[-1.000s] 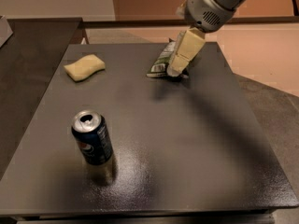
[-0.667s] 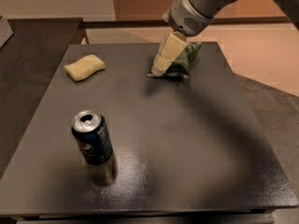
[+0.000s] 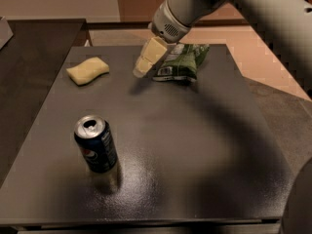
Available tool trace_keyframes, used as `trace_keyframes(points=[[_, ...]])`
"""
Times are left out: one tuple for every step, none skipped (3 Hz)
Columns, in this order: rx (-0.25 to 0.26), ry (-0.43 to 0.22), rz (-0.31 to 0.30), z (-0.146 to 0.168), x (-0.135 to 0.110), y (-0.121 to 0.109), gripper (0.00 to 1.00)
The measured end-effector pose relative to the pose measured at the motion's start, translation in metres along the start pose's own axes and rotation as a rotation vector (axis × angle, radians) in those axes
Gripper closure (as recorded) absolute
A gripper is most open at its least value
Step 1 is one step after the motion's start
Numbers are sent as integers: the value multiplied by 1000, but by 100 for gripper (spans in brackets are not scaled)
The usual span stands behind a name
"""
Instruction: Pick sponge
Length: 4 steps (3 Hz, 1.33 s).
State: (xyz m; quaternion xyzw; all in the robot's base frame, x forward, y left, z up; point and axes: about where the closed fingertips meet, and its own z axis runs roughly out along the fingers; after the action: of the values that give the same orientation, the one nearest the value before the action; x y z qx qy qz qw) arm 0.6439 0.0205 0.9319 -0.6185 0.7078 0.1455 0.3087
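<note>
The sponge (image 3: 87, 70) is a pale yellow block with wavy sides, lying flat on the dark table (image 3: 195, 145) at the far left. My gripper (image 3: 142, 71) hangs from the grey arm at the table's far middle, its cream fingers pointing down and left, a short way right of the sponge and apart from it. It holds nothing.
A green chip bag (image 3: 181, 62) lies just right of the gripper at the far edge. A blue Pepsi can (image 3: 96, 144) stands upright at the near left. A lower dark surface (image 3: 34, 57) lies to the left.
The arm and gripper have moved left, off the green bag and toward the sponge. The sponge, bag and can have not moved.
</note>
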Motion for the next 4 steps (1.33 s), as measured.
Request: trace_keyframes(points=[[-34, -33, 51, 28, -16, -9, 0], [-53, -54, 96, 51, -31, -19, 0], [-65, -66, 123, 79, -45, -29, 0], [-66, -70, 113, 107, -55, -34, 0]])
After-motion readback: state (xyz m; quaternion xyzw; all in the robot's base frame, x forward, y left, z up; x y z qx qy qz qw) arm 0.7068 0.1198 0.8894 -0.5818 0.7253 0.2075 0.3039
